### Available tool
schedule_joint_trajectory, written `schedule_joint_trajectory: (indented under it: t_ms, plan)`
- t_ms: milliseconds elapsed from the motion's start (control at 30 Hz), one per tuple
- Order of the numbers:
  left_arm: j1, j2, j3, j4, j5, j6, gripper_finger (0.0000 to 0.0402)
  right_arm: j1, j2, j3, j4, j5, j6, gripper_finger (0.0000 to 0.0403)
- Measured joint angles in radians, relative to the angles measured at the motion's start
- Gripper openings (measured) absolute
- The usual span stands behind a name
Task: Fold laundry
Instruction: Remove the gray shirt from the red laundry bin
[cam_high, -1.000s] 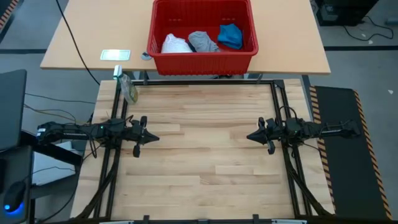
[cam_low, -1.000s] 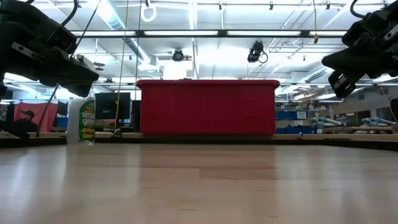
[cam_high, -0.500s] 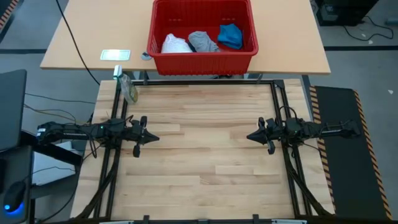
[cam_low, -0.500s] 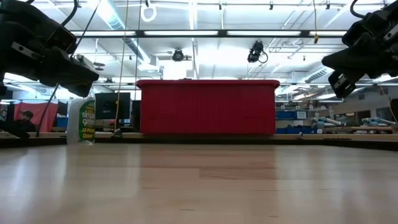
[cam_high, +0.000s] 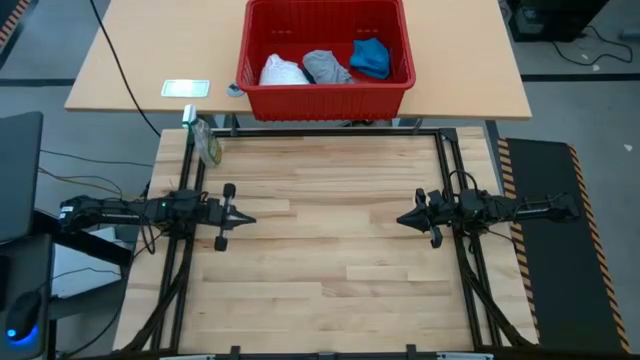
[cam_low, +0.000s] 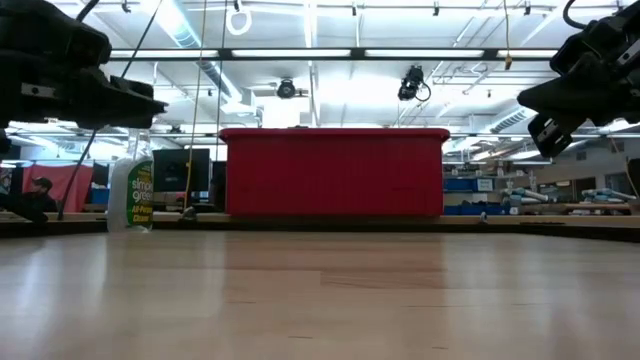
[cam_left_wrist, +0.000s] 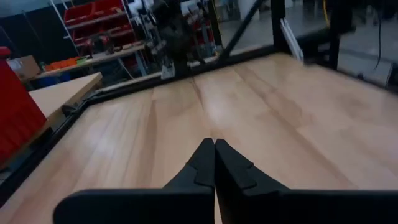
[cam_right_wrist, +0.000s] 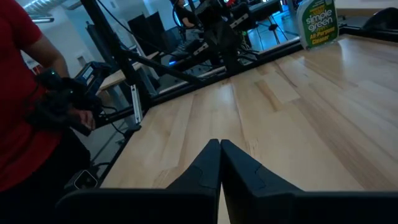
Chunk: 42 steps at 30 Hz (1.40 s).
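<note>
Two slim black jointed arms; left gripper (cam_high: 246, 220), right gripper (cam_high: 402, 221) taper to points

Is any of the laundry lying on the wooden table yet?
No, the white, grey and blue cloths all sit in the red basket, beyond the table.

Bare wooden table (cam_high: 320, 250); spray bottle (cam_high: 207, 143) at far-left corner.

bright ceiling light strips (cam_low: 330, 52) over cluttered workshop benches (cam_low: 560, 208).
</note>
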Motion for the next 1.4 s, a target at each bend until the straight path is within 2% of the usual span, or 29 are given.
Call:
schedule_joint_trajectory:
  t_ms: [267, 400, 467, 600, 667, 767, 833, 933, 1000, 1067, 1133, 1300, 1400]
  plan:
    - [0.000, 0.000, 0.000, 0.028, -0.017, -0.209, 0.0002, 0.000, 0.000, 0.000, 0.000, 0.000, 0.000, 0.0018]
    - [0.000, 0.000, 0.000, -0.011, -0.181, -0.492, 0.0002, 0.000, 0.000, 0.000, -0.002, 0.010, -0.002, 0.0018]
    - [0.000, 0.000, 0.000, -0.031, -0.290, -0.627, 0.0002, -0.007, 0.000, 0.000, -0.006, 0.084, -0.036, 0.0018]
    - [0.004, 0.000, 0.000, -0.013, -0.525, -0.850, 0.0002, -0.021, 0.000, 0.000, 0.053, 0.225, -0.216, 0.0018]
    - [0.020, 0.000, 0.000, 0.014, -0.633, -0.949, 0.0002, -0.026, 0.000, 0.000, 0.142, 0.283, -0.260, 0.0018]
    - [0.064, 0.000, 0.000, 0.025, -0.770, -1.091, 0.0002, -0.043, 0.000, 0.000, 0.286, 0.458, -0.369, 0.0018]
    - [0.103, 0.000, 0.000, 0.038, -0.825, -1.179, 0.0002, -0.054, -0.001, 0.000, 0.381, 0.566, -0.387, 0.0018]
    - [0.157, 0.002, 0.000, 0.095, -0.842, -1.232, 0.0002, -0.076, 0.006, 0.000, 0.458, 0.744, -0.351, 0.0018]
    - [0.183, 0.004, 0.000, 0.175, -0.842, -1.279, 0.0002, -0.096, 0.011, 0.000, 0.450, 0.894, -0.248, 0.0018]
    - [0.202, 0.016, 0.000, 0.261, -0.841, -1.318, 0.0002, -0.114, 0.019, 0.000, 0.406, 0.988, -0.102, 0.0018]
    - [0.215, 0.034, 0.000, 0.333, -0.836, -1.287, 0.0002, -0.132, 0.036, 0.000, 0.362, 0.964, 0.038, 0.0018]
    - [0.256, 0.107, 0.053, 0.384, -0.822, -1.200, 0.0002, -0.195, 0.127, 0.000, 0.290, 0.697, 0.202, 0.0018]
    - [0.310, 0.181, 0.109, 0.383, -0.795, -1.214, 0.0002, -0.239, 0.201, 0.014, 0.285, 0.606, 0.292, 0.0018]
